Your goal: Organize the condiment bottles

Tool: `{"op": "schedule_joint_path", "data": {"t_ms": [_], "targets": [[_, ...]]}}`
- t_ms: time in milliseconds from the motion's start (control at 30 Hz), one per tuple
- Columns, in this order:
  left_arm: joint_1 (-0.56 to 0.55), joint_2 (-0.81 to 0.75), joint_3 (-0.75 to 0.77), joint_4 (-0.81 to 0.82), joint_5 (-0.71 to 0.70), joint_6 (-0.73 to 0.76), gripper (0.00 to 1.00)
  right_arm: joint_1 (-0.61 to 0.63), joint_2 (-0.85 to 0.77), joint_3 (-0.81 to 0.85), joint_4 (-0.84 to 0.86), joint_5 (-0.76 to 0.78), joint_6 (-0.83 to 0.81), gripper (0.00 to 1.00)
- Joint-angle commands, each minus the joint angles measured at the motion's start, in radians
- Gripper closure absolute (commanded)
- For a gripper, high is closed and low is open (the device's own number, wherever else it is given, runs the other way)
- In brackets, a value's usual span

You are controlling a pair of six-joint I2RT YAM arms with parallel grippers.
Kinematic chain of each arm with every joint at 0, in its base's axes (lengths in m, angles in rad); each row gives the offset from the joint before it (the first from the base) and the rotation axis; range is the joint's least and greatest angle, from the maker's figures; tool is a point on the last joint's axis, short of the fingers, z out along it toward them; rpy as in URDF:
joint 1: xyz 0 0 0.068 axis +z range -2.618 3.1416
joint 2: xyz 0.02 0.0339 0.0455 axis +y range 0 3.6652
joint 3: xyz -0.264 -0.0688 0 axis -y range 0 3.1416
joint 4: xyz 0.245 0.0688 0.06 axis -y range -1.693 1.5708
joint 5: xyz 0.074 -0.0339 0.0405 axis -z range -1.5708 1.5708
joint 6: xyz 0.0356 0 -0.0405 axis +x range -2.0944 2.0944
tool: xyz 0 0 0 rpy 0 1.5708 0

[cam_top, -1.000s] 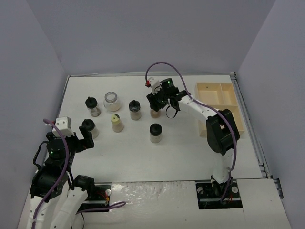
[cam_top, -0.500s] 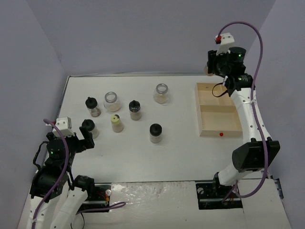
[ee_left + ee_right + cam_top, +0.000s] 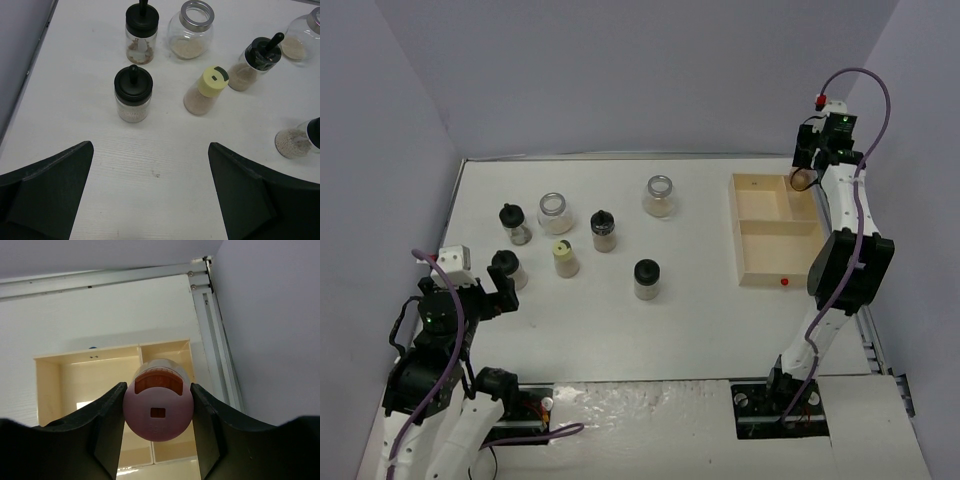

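Note:
My right gripper [image 3: 807, 172] is shut on the pink-capped jar [image 3: 158, 409] and holds it over the far right compartment of the pale wooden tray [image 3: 752, 232]. Seven jars stand on the table's left half. Three are black-capped [image 3: 514, 222] [image 3: 603, 229] [image 3: 646, 278], and one is yellow-capped [image 3: 565, 258]. Two are wider with silver rims [image 3: 555, 212] [image 3: 659, 195]. A fourth black-capped jar [image 3: 506, 268] stands just ahead of my left gripper [image 3: 470, 297], which is open and empty. In the left wrist view that jar [image 3: 133, 92] is beyond the open fingers [image 3: 45, 190].
The tray's compartments [image 3: 95, 375] show no jars inside. A small red mark [image 3: 785, 282] sits on the tray's near rim. A metal rail [image 3: 215, 340] runs along the table's right edge, close to the purple side wall.
My right arm lifted the pink-capped jar from the table's middle, swung it high to the far right, then lowered it over the tray's back right compartment. The left arm has not moved.

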Motion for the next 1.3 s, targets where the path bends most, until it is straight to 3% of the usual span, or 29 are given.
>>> {"op": "schedule_joint_path", "data": {"t_ms": [0, 800, 1000, 1133, 1267], "targets": [[0.006, 0.016, 0.023, 0.052, 0.013, 0.013, 0.03, -0.023, 0.014, 0.063, 0.074, -0.029, 0.026, 1.0], [0.007, 0.028, 0.023, 0.051, 0.015, 0.012, 0.03, -0.067, 0.18, 0.027, 0.169, -0.121, 0.028, 1.0], [0.007, 0.035, 0.023, 0.052, 0.018, 0.013, 0.03, -0.067, 0.215, 0.029, 0.168, -0.111, 0.009, 0.81], [0.009, 0.038, 0.023, 0.054, 0.019, 0.013, 0.03, -0.067, 0.225, 0.029, 0.169, -0.119, 0.013, 0.56], [0.009, 0.038, 0.023, 0.053, 0.021, 0.013, 0.03, -0.066, 0.227, 0.028, 0.169, -0.12, 0.023, 0.41]]}}
